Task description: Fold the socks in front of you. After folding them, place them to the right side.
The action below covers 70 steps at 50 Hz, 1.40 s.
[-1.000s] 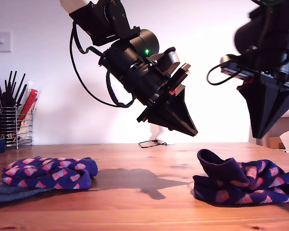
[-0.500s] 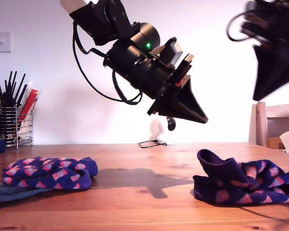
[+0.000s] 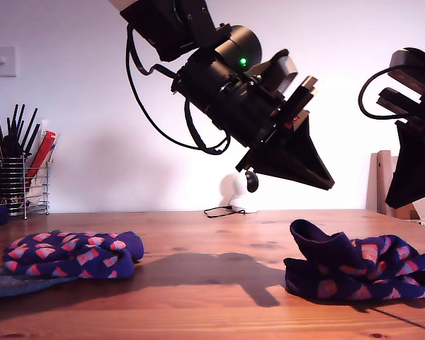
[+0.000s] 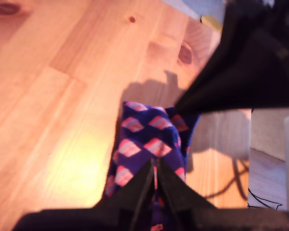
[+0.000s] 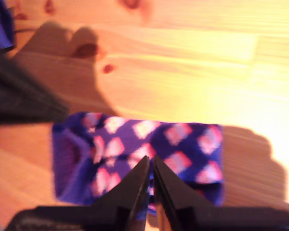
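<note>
**Two grippers poised over a checked sock**

Exterior view: wooden table [image 3: 212, 234] with two navy-purple socks checked in pink, lying well apart. Sock A [image 3: 354, 273] towards the exterior view's right, rumpled, its plain cuff raised and gaping at the end nearer the table's middle. Sock B [image 3: 71, 255] towards the exterior view's left, bundled compactly, resting partly on a flat grey sock [image 3: 14, 282] that shows beneath and beside it.

My first gripper [image 3: 324, 182] slanted down from mid-frame, tip above the cuff end of sock A and clear of it. My second gripper [image 3: 400, 202] at the exterior view's right edge, pointing straight down, also clear above sock A. Large shadow on the bare wood between the two checked socks. At the back of the table, a wire holder [image 3: 21, 184] of dark sticks on the exterior view's left and a thin cable [image 3: 219, 211] near the middle.

First wrist view: jaws of my first gripper [image 4: 155, 168] drawn together to a narrow slit, nothing between them; sock A [image 4: 149, 134] running away lengthwise below; dark wedge of my second gripper beyond it. Only here: thin cable shadows on the wood beside the sock.

Second wrist view: jaws of my second gripper [image 5: 151, 163] likewise nearly touching and empty. Only here: sock A [image 5: 173, 139] seen from above as a crosswise, roughly rectangular band, cuff opening at one end. Picture blurred; weave not legible.
</note>
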{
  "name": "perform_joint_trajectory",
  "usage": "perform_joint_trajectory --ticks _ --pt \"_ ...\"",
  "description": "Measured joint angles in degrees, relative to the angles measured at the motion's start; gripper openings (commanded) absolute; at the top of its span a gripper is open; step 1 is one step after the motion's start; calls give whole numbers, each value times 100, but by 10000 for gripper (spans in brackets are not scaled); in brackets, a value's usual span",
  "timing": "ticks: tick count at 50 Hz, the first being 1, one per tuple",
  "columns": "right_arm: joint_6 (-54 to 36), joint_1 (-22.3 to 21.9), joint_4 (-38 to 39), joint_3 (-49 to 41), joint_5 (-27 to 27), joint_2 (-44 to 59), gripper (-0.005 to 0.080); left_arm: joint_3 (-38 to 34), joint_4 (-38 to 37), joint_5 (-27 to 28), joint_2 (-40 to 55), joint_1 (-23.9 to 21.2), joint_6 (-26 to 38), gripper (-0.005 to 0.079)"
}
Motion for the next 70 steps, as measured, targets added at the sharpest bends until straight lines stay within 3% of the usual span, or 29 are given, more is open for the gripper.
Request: perform_joint_trajectory --ticks 23,44,63,70 --pt "382 -151 330 -140 -94 407 -13 0 7 -122 247 -197 103 -21" --pt "402 61 662 -153 -114 1303 -13 -2 -4 -197 317 -234 149 -21" --pt "396 59 911 -153 -149 1580 -13 -2 -793 -549 396 -422 413 -21" --pt "391 59 925 -153 -149 1582 -13 -2 -1027 -935 557 -426 483 -21"
